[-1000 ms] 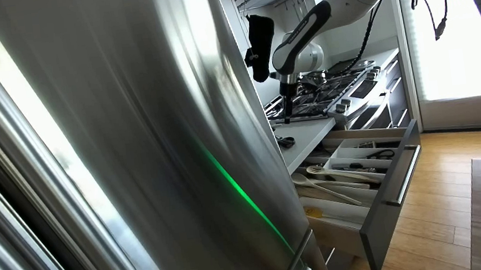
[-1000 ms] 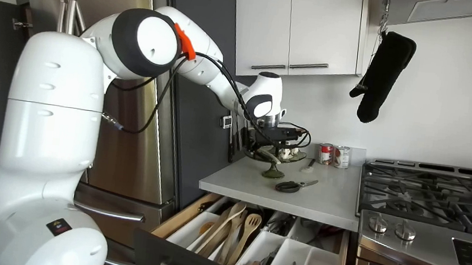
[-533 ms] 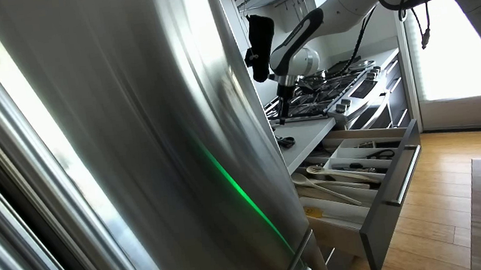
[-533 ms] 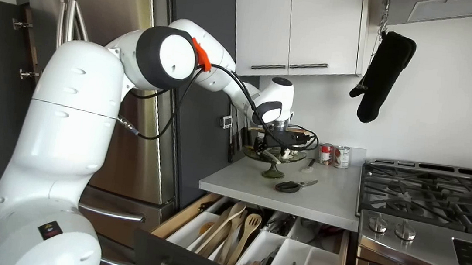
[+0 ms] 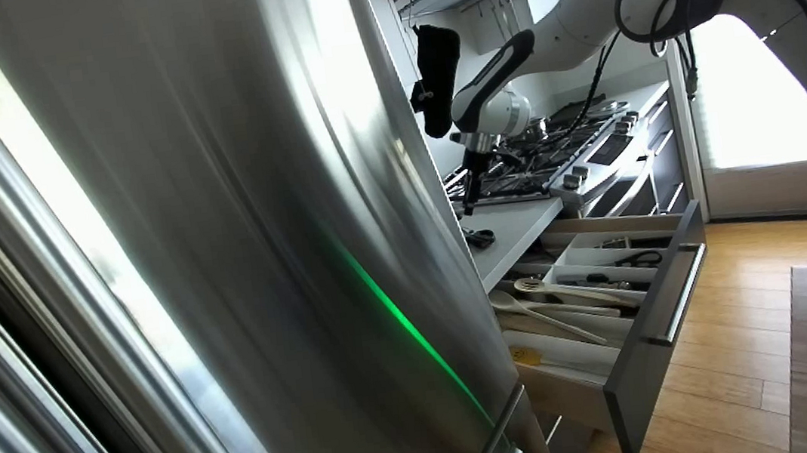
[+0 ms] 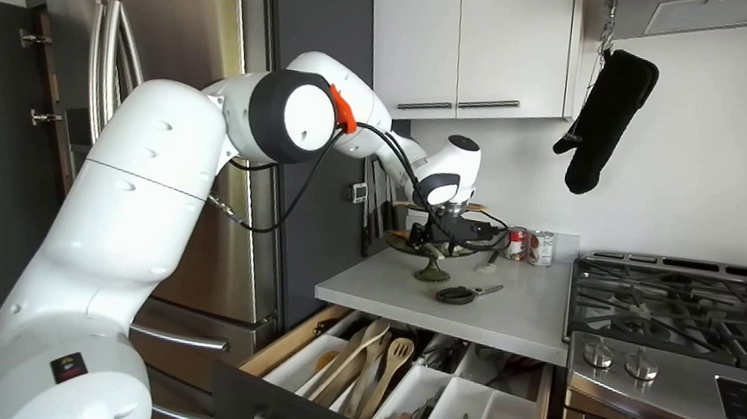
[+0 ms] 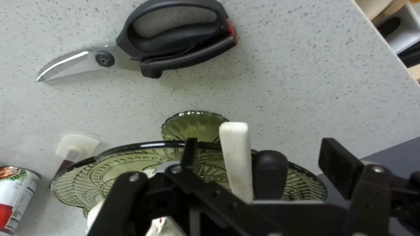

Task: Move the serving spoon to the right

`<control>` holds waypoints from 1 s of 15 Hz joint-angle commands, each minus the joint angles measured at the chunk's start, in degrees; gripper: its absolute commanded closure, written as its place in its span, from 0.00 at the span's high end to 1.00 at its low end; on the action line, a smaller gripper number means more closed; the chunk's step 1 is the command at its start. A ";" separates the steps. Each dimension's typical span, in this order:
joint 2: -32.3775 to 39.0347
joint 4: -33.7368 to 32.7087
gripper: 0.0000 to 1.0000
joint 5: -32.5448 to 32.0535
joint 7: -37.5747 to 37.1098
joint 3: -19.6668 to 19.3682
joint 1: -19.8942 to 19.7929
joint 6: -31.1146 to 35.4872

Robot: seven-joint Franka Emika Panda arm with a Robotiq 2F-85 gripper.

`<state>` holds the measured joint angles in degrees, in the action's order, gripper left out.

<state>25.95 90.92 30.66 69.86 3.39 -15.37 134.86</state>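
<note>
Between the spread fingers of my gripper, two handles stick up in the wrist view: a pale wooden-looking handle and a thicker black handle. Gaps show on both sides, so neither finger touches them. Both handles lie over the green glass stand. Their far ends are hidden behind the gripper, so I cannot tell which belongs to the serving spoon. In an exterior view the black gripper hangs right at the stand. It also shows in an exterior view, pointing down over the counter.
Black-handled scissors lie in front of the stand. A white-bladed spatula and a can sit beside it. Below the counter, an open drawer holds wooden utensils. The stove adjoins, and a tall fridge stands beside the counter.
The arm has reached forward and lowered, carrying the gripper right in an exterior view and tilting it over the stand. The drawer and counter objects have stayed put.
</note>
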 commanded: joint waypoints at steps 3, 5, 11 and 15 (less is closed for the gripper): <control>4.15 -5.44 0.55 2.15 1.65 2.45 -2.77 -3.39; 4.41 -6.35 0.45 1.97 1.51 2.59 -3.13 -4.47; 4.00 -7.84 0.09 0.38 0.45 1.66 -3.15 -8.20; 3.70 -8.48 0.06 0.09 0.13 1.28 -3.16 -10.04</control>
<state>29.33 83.80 31.30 69.88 4.80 -17.96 127.61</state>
